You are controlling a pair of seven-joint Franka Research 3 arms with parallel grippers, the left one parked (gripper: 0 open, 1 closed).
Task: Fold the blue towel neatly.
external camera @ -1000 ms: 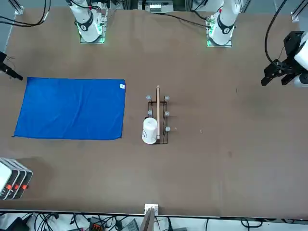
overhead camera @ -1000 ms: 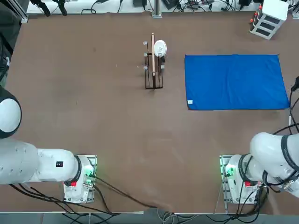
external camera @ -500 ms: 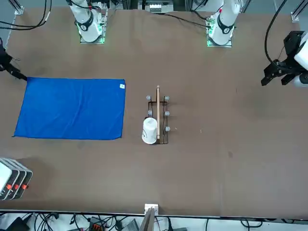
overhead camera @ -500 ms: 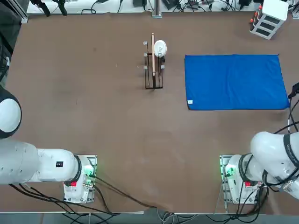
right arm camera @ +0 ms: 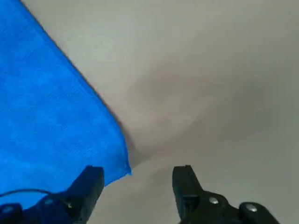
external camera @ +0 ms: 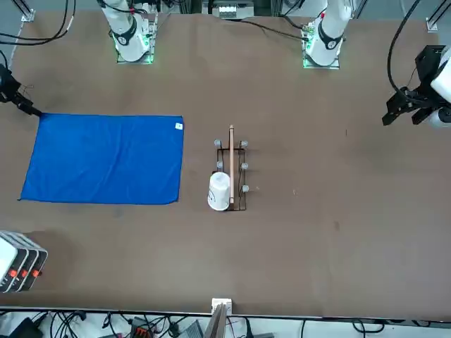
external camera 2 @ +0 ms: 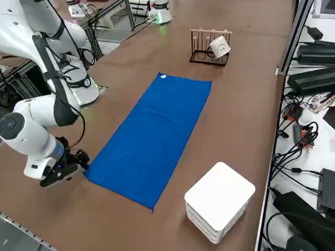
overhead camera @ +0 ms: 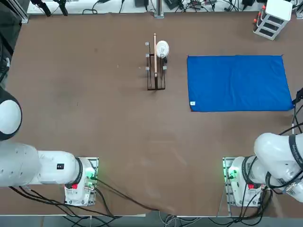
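Note:
The blue towel [overhead camera: 239, 82] lies flat and unfolded on the brown table, right of centre, with a small white tag at its near left corner. It also shows in the front view as blue towel [external camera: 106, 158] and from the side as blue towel [external camera 2: 154, 133]. My right gripper [right arm camera: 138, 173] is low at the towel's near right corner, open, and the corner tip of the towel [right arm camera: 46, 116] sits between its fingers. From overhead only a sliver of the right gripper [overhead camera: 299, 97] shows at the picture's edge. Nothing is gripped.
A wooden rack [overhead camera: 155, 71] holding a white cup [overhead camera: 162, 48] stands left of the towel. A white stacked box [external camera 2: 220, 201] sits beyond the towel's far right corner. Cables run along the table's far edge.
My right gripper has moved down at the towel's near right corner. The towel has not moved.

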